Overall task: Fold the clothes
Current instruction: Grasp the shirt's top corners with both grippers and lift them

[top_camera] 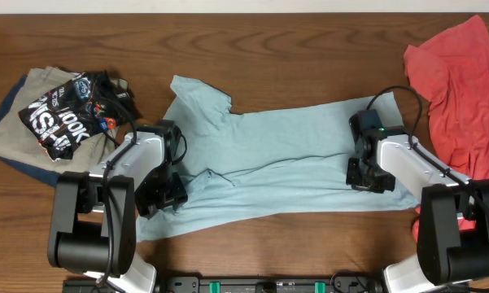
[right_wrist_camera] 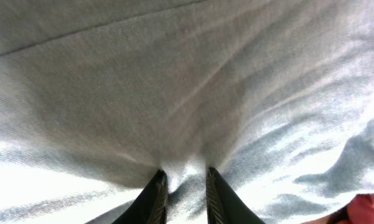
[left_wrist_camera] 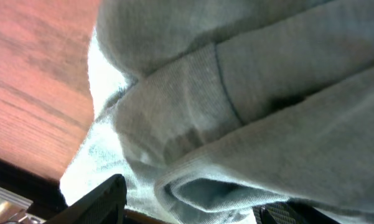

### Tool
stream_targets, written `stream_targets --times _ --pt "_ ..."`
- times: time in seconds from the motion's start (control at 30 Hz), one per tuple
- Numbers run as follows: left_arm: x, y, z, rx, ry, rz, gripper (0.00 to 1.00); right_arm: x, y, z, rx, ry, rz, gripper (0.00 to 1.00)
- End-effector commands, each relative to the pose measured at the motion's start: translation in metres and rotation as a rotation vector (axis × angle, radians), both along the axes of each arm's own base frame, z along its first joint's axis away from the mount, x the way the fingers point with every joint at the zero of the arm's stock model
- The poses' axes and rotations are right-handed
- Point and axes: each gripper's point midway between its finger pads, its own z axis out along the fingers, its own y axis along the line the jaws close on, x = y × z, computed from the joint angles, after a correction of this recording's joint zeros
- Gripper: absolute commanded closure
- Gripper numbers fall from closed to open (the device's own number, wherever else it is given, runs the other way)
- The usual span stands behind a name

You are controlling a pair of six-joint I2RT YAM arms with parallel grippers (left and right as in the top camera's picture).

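Light blue T-shirt [top_camera: 285, 159] spread crosswise on the wooden table [top_camera: 268, 32], rumpled, one sleeve pointing to the far edge; left gripper [top_camera: 161, 195] down on its left end; right gripper [top_camera: 366, 175] down on its right end; red shirt [top_camera: 456, 73] heaped at far right, just beside the blue; black lettered tee [top_camera: 69, 114] crumpled on a khaki garment [top_camera: 32, 89] at far left.

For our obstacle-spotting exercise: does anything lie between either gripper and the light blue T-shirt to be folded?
Nothing visible does. The right gripper pinches the light blue T-shirt, and the left gripper has its fabric between its jaws. The coral-red shirt lies off to the right.
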Motion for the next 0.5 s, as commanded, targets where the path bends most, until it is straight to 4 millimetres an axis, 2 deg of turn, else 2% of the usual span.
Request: stream_targets --times 0.0,0.1,0.2,0.23,0.27,0.33,0.37,0.47 --pt "-0.007 0.001 0.002 0.004 0.002 0.021 0.35 -0.031 0.006 -0.018 0.066 0.107 -0.056 0.79" --pt "0.008 -0.005 0.018 -0.036 -0.098 0.025 0.35 -0.009 0.010 -0.006 0.086 0.025 -0.028 0.76" --pt "0.032 -0.009 0.043 -0.060 -0.241 0.018 0.30 0.020 0.013 0.019 0.103 -0.081 0.012 0.69" --pt "0.043 -0.010 0.052 -0.070 -0.301 0.009 0.27 0.031 0.015 0.031 0.109 -0.128 0.026 0.64" --pt "0.056 -0.011 0.061 -0.082 -0.371 -0.008 0.24 0.044 0.016 0.044 0.115 -0.181 0.032 0.50" --pt "0.082 -0.015 0.077 -0.105 -0.507 -0.058 0.17 0.059 0.018 0.064 0.126 -0.255 0.041 0.35" --pt "0.096 -0.018 0.084 -0.120 -0.572 -0.082 0.16 0.067 0.021 0.075 0.141 -0.294 0.056 0.33" --pt "0.126 -0.026 0.092 -0.158 -0.696 -0.135 0.15 0.077 0.035 0.093 0.215 -0.349 0.128 0.34"
